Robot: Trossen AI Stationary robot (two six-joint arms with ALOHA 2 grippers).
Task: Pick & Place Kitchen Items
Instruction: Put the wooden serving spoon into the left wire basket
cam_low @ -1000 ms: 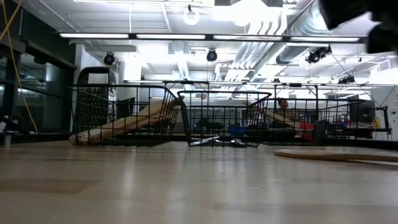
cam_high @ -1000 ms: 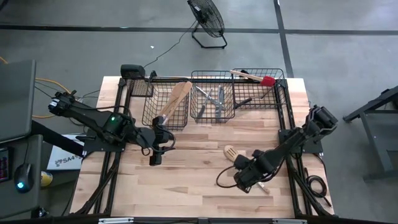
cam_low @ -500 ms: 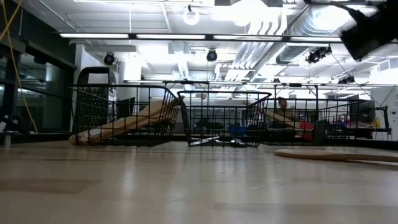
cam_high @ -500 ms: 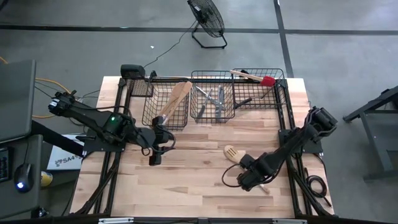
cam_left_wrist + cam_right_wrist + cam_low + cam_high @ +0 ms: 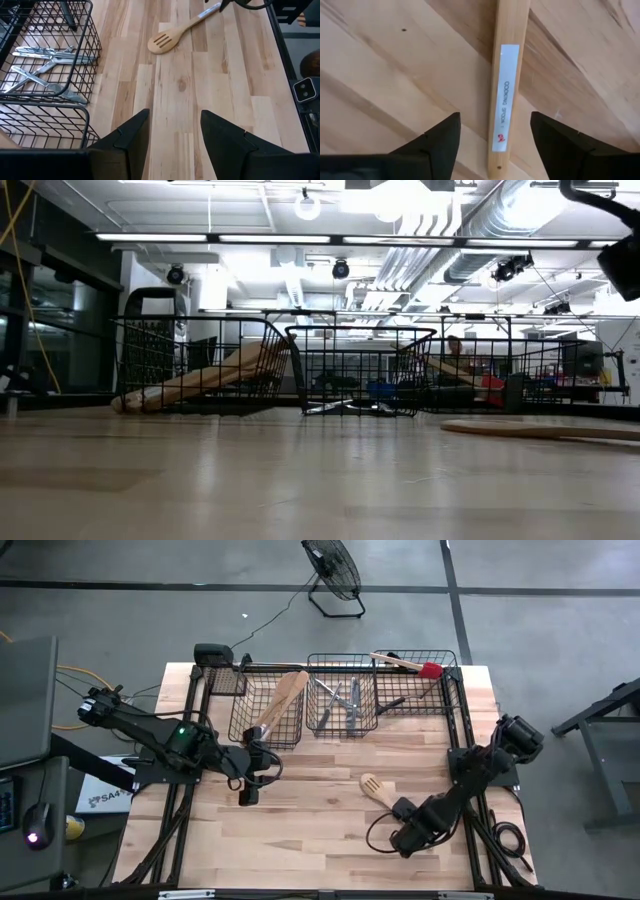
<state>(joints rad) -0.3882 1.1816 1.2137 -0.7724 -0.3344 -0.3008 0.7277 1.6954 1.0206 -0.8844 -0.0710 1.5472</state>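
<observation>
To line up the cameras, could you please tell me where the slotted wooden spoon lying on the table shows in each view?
High view: slotted wooden spoon, right of centre, near the right gripper.
Low view: pale strip at right.
Left wrist view: upper centre.
Right wrist view: labelled handle between the jaws.
Shared landmark: cutlery basket.

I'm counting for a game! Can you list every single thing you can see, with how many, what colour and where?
Table: one, pale wood, under everything.
Baskets: three, black wire, in a row at the table's far edge.
Slotted spoon: one, pale wood, flat on the table towards the right side; its handle has a white label.
Wooden utensils: pale, leaning in the left basket; count unclear.
Cutlery: several pieces, silver, in the middle basket.
Spatula: one, red head, across the right basket.
Fan: one, black, on the floor beyond the table.
Left gripper: dark, open, over the table's left part, in front of the left basket.
Right gripper: dark, open, over the spoon's handle end.
</observation>
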